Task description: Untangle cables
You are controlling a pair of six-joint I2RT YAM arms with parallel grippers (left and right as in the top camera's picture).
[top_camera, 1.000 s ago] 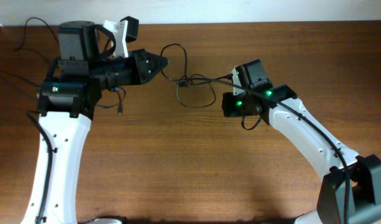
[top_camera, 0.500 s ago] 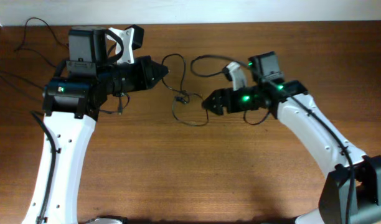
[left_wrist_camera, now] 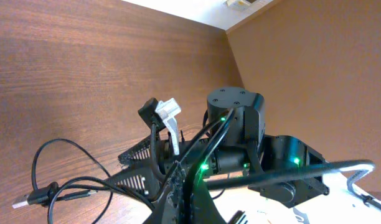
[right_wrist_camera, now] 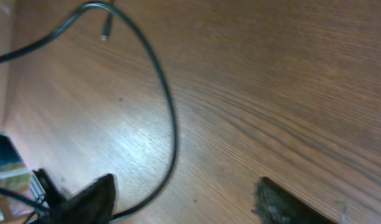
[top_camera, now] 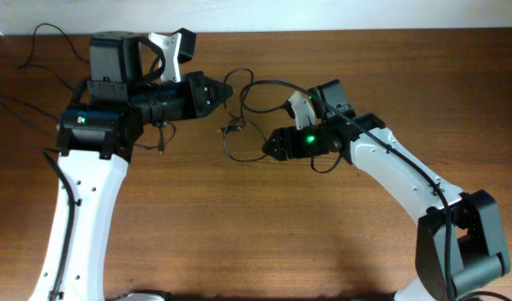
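The left arm reaches rightward, left gripper pinching the cables. The right arm reaches leftward, right gripper spread. Two arms; apparently two cable strands.

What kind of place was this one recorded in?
Probably an indoor robot workbench or lab. A left arm and a right arm, both white and black, reach over a wooden table with thin black cables between them. A plain tan wall stands behind.

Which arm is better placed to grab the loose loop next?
Right, probably: the right gripper is open beside the loose loop of the cables, while the left gripper is shut on a strand.
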